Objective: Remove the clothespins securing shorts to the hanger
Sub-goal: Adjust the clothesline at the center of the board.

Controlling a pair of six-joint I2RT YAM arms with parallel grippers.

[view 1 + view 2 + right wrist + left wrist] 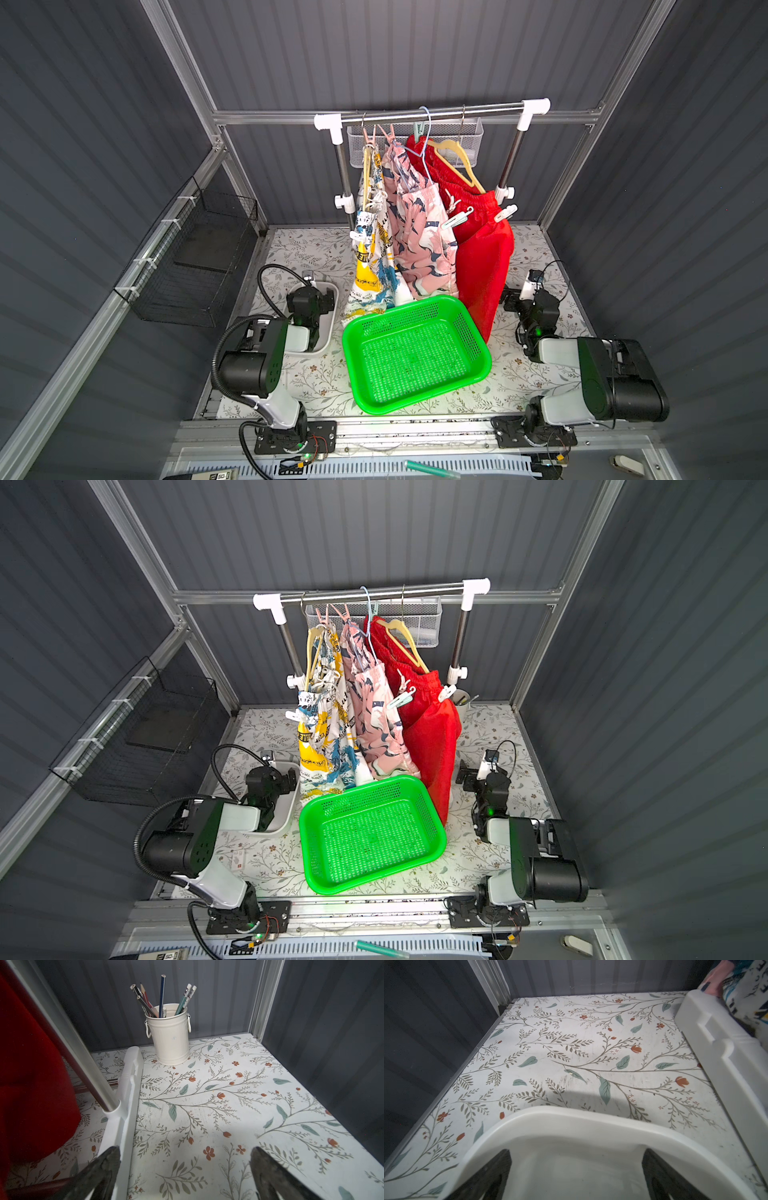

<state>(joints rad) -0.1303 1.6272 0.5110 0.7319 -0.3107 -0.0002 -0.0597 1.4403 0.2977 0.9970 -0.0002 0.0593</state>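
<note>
The red shorts (pixel 484 266) are plain. The pink shorts (pixel 419 241) carry a navy and white print, and the white shorts (pixel 370 257) carry a yellow and blue one. A mint green clothespin (pixel 456 219), a white clothespin (pixel 505 212) and a pale pink clothespin (pixel 370 135) show. The basket (pixel 424 395) is bright green. The table (pixel 571 1053) is white with grey-green sprigs and orange flowers.

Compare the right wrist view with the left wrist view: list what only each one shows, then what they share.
Only the right wrist view: a cream pencil bucket holding pencils, the red shorts, the rack pole, and the open right hand. Only the left wrist view: the white tub below the open left hand, and a corner of the printed shorts. Both: the floral tabletop, a white rack foot and the grey wall.
</note>
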